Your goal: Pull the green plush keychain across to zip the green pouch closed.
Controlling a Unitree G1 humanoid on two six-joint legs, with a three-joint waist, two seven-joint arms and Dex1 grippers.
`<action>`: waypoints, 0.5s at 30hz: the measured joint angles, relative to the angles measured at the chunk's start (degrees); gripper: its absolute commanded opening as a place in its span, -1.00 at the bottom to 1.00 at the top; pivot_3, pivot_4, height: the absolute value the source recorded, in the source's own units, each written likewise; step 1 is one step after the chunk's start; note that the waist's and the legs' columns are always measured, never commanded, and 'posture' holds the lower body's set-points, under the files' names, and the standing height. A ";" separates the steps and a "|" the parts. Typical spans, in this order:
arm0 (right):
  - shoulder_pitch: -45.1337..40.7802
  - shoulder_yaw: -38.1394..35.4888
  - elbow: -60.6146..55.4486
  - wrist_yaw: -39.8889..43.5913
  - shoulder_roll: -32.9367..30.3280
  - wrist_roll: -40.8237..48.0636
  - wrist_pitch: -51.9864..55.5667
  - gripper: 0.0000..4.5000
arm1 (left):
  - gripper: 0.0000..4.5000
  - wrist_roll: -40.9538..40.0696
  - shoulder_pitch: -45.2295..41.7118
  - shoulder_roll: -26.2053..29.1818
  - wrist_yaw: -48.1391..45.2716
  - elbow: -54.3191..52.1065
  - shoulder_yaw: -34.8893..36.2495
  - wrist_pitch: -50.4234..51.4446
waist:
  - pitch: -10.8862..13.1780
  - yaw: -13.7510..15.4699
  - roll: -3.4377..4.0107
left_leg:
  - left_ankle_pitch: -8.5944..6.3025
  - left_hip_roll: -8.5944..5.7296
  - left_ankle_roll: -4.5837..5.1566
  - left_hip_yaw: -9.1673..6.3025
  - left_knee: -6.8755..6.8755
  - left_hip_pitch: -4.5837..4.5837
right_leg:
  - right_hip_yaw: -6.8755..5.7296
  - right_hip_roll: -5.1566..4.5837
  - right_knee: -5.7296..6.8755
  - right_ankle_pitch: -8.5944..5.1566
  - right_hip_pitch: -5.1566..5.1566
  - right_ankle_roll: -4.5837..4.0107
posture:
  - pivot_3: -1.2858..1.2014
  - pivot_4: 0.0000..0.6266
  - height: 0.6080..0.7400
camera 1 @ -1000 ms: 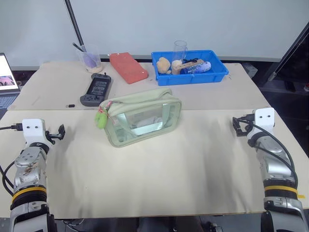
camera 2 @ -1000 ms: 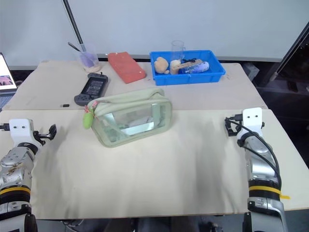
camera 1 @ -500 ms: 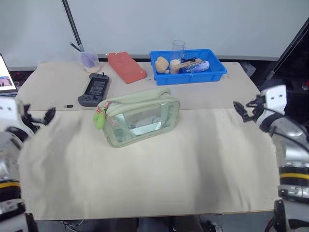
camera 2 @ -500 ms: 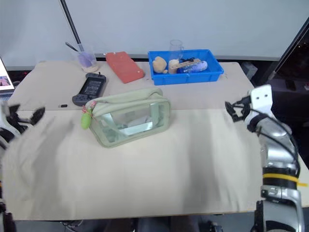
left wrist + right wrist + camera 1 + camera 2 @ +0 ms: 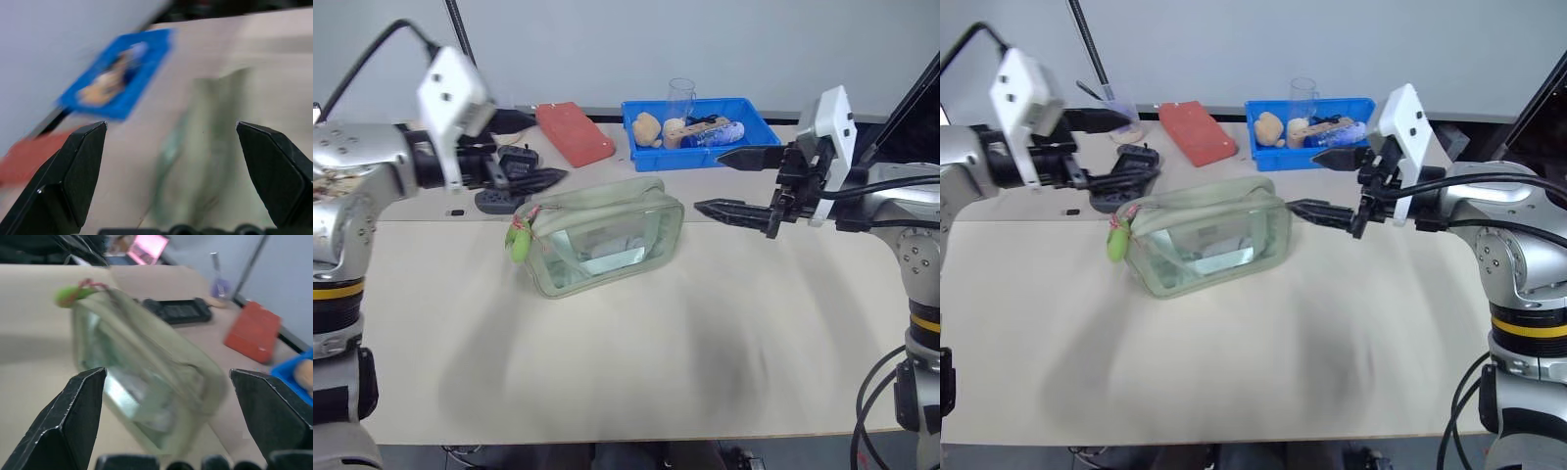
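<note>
Both arms are up over the table, one on each side of the green pouch (image 5: 602, 240), and neither is touching it. The left gripper (image 5: 524, 168) has its black fingers spread wide with nothing between them, hovering just behind the pouch's left end. The right gripper (image 5: 736, 183) is just as wide and just as empty, its fingers aimed in at the pouch's right end with a small gap to spare.

Here's what matters: the green plush keychain (image 5: 518, 241) hangs off the left end of the pouch on its short reddish cord, so the zipper pull sits at that end. The pouch lies lengthwise across the table, slightly angled, and the zipper runs along its top from left to right. The left gripper is clearly the nearer one; the plush dangles just below and in front of its fingers. My read: the left takes the keychain and draws it rightward, while the right pins the far end.

Behind it all, the blue plastic tray (image 5: 754, 149) holds a clear cup, a tan lump, a blue-and-white bottle lying down and other bits I can't make out. The pouch's clear side panel shows something pale inside, too vague to name.
</note>
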 measured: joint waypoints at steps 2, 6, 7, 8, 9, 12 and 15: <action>-0.93 0.09 -0.56 -1.29 0.28 0.00 1.05 0.99 | 1.00 0.80 -0.86 -0.80 -0.63 -1.84 -3.12 1.21 | 0.00 -0.13 0.00 | 0.00 0.01 0.00 0.00 0.00 0.00 | 0.02 0.02 0.02 -0.01 -0.02 0.01 | 0.03 -0.52 1.00; -1.61 0.09 -2.44 -2.70 -0.08 0.01 3.28 0.99 | 1.00 7.21 -0.92 0.45 -2.53 -3.09 -10.90 1.14 | 0.00 -0.18 0.00 | 0.01 0.05 0.01 0.00 0.00 -0.11 | 0.06 0.10 0.10 0.00 -0.23 -0.03 | 0.03 -0.52 1.00; -1.61 0.09 -2.79 -2.78 -0.27 0.02 3.70 0.99 | 1.00 8.20 -0.91 0.94 -2.89 -3.10 -11.62 0.86 | 0.00 -0.19 0.00 | 0.01 0.04 0.01 0.00 0.01 -0.19 | 0.08 0.10 0.14 0.01 -0.32 -0.03 | 0.03 -0.52 1.00; -1.61 0.09 -3.37 -2.94 -0.55 0.11 4.43 0.99 | 1.00 9.63 -0.91 1.52 -3.56 -3.17 -12.29 0.59 | 0.00 -0.17 0.00 | 0.01 0.04 0.01 0.00 0.02 -0.25 | 0.09 0.09 0.17 0.01 -0.38 -0.04 | 0.03 -0.52 1.00; -1.64 0.07 -4.00 -3.02 -1.00 0.55 5.18 0.99 | 1.00 10.86 -0.91 2.03 -4.14 -3.22 -12.81 0.32 | 0.00 -0.13 0.00 | 0.01 0.03 0.01 0.00 0.03 -0.30 | 0.09 0.09 0.18 0.01 -0.43 -0.04 | 0.03 -0.52 1.00; -2.96 -0.33 -6.60 -3.83 -1.32 2.87 7.91 0.99 | 1.00 14.10 -0.84 2.91 -5.38 -2.91 -14.40 -0.69 | 0.00 -0.07 0.00 | 0.01 0.04 0.02 0.00 0.08 -0.41 | 0.08 0.09 0.18 0.01 -0.50 -0.04 | 0.03 -0.52 1.00; -4.34 -0.81 -9.27 -5.15 -1.17 5.95 9.96 0.99 | 1.00 17.17 0.15 2.79 -6.26 -1.93 -15.09 -3.26 | 0.00 0.01 0.00 | 0.01 0.04 0.02 0.00 0.13 -0.43 | 0.08 0.08 0.18 0.01 -0.49 -0.03 | 0.03 -0.52 1.00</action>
